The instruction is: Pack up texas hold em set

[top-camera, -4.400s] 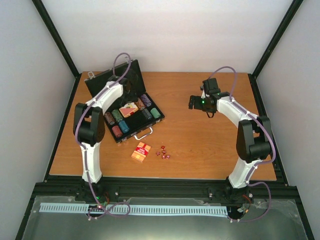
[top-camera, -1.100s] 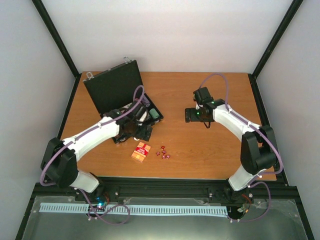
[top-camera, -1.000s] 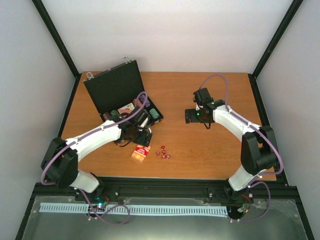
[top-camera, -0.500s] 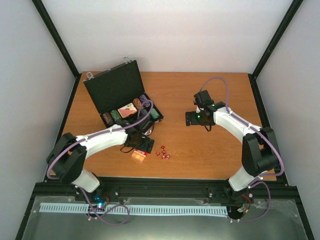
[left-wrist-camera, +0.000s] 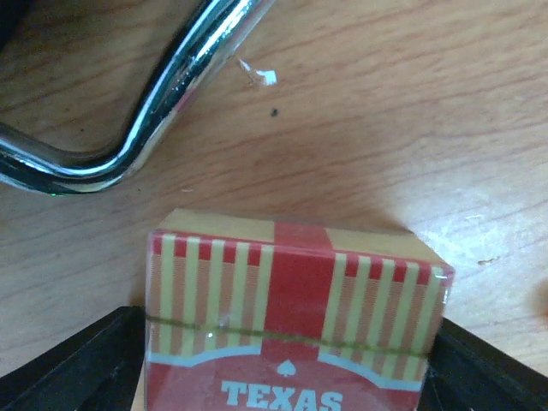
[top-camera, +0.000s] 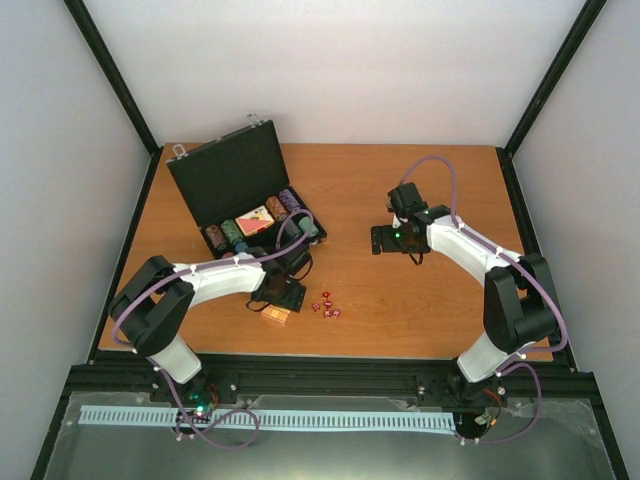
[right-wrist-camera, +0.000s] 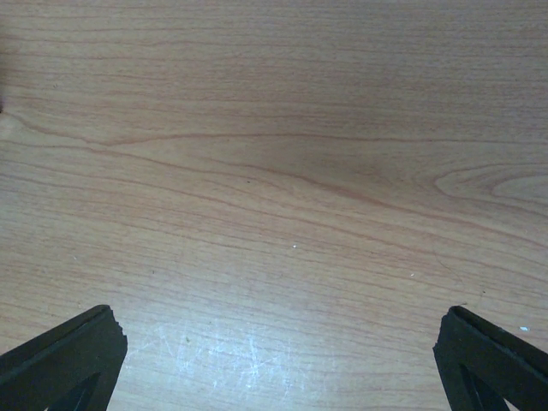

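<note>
The black briefcase (top-camera: 228,175) lies open at the back left, with chip stacks (top-camera: 224,236) and a red card box (top-camera: 256,220) in its tray. A second red and yellow striped card box (left-wrist-camera: 295,308) rests on the table in front of the case. My left gripper (left-wrist-camera: 289,351) is down over this box (top-camera: 276,315), one finger against each side. The case's silver handle (left-wrist-camera: 171,86) lies just beyond it. Small dark-red dice (top-camera: 326,305) sit to the right of the box. My right gripper (right-wrist-camera: 278,342) hovers open over bare wood, holding nothing.
The right arm (top-camera: 455,240) reaches over the table's centre right. The raised lid of the case stands behind the tray. Black frame rails (top-camera: 330,375) run along the table's near edge.
My left arm swung from over the case's tray down to the loose card box, and its fingers have narrowed onto the box's sides. The right gripper shifted a short way.
</note>
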Motion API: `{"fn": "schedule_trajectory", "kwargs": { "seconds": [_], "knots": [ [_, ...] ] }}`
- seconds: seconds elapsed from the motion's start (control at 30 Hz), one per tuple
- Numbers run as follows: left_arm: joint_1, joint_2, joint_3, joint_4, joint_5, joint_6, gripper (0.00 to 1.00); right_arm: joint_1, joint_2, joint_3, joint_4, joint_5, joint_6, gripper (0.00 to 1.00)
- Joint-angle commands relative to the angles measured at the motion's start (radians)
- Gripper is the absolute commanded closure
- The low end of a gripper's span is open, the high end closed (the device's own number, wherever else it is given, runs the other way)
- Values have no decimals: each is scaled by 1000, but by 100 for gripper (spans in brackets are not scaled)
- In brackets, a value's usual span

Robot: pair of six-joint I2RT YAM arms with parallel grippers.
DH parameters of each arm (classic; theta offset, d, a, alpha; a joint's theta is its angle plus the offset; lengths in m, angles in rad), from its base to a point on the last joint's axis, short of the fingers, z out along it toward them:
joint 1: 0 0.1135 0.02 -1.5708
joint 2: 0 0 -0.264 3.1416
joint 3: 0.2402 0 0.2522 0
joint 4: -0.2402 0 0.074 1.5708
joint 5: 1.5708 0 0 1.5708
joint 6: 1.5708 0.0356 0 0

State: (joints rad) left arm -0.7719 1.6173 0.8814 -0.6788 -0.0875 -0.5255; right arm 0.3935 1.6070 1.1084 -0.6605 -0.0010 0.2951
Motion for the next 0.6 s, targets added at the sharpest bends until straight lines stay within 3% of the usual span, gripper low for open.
{"fn": "schedule_trajectory", "kwargs": {
  "seconds": [0.0, 0.07, 0.2, 0.27, 0.57],
  "knots": [
    [-9, 13, -43, 48, 19, -13, 21, 4, -20, -1, 2, -4, -11, 0],
    [-9, 11, -58, 53, 23, -8, 25, 4, -18, -1, 4, -4, -11, 0],
    [-9, -8, -55, 32, 23, 12, 49, 4, -18, -4, 4, -1, -11, 0],
    [-8, -26, -23, -3, 19, 30, 57, 4, -18, -7, 5, 3, -11, 0],
    [-8, -82, 343, -247, -16, 229, 55, 3, -22, -14, 13, 17, -4, 0]
  ]
}}
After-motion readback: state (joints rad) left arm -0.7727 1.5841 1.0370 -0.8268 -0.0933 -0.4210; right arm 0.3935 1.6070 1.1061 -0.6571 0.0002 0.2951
